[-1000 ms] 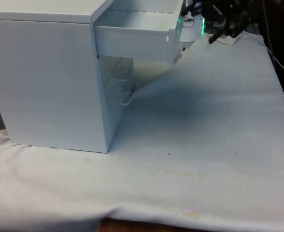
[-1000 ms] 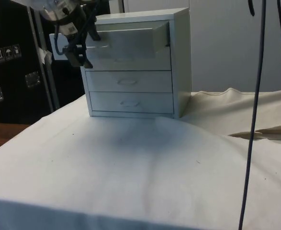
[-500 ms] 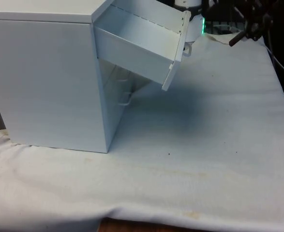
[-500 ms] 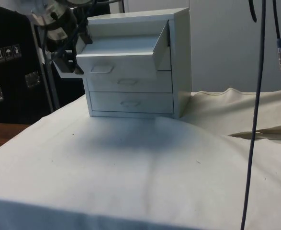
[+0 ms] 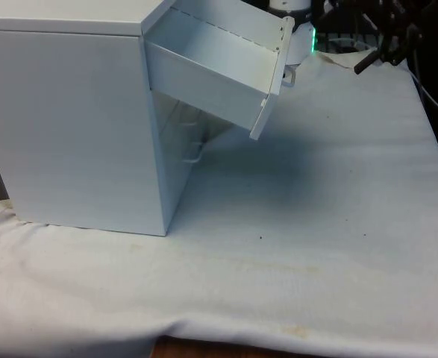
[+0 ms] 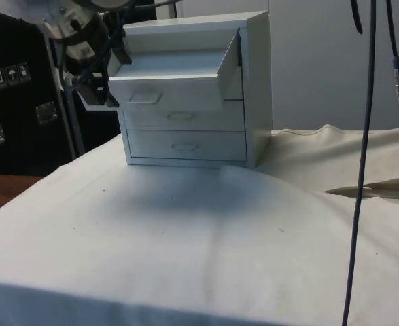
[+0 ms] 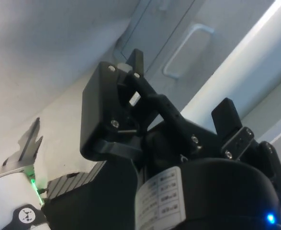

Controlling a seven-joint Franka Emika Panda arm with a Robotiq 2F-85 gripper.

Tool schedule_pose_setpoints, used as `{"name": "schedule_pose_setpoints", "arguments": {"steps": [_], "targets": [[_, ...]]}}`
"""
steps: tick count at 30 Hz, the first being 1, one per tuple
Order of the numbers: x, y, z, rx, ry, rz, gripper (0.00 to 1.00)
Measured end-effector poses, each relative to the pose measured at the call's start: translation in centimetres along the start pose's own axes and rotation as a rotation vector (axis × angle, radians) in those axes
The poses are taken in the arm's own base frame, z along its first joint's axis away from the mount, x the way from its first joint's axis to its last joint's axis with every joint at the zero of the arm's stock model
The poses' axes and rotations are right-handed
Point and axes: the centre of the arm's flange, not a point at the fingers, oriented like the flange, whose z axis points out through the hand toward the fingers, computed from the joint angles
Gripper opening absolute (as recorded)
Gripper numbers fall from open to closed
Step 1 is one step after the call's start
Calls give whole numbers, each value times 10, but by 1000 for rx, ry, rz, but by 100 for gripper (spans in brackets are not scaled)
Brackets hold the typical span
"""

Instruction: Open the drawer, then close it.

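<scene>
drawer (image 6: pixel 175 85): top one of the white chest (image 5: pixel 77 119) on the desk (image 6: pixel 185 251), pulled far out, front sagging downward | gripper (image 6: pixel 94 92): off the handle (image 6: pixel 143 97), just beside drawer front, fingers apart, holding nothing

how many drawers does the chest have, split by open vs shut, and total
open drawers: 1, the top drawer, pulled out and tipped down at the front
shut drawers: 3, the two middle drawers and bottom drawer
total: 4, in one white chest of drawers
</scene>
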Motion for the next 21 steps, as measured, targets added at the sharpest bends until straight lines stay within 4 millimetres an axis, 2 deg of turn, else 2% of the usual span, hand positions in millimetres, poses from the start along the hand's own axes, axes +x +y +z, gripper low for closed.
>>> {"name": "schedule_pose_setpoints", "arguments": {"steps": [13, 21], "targets": [[4, 10, 32, 69, -12, 27, 100], [3, 15, 42, 74, -15, 32, 100]]}}
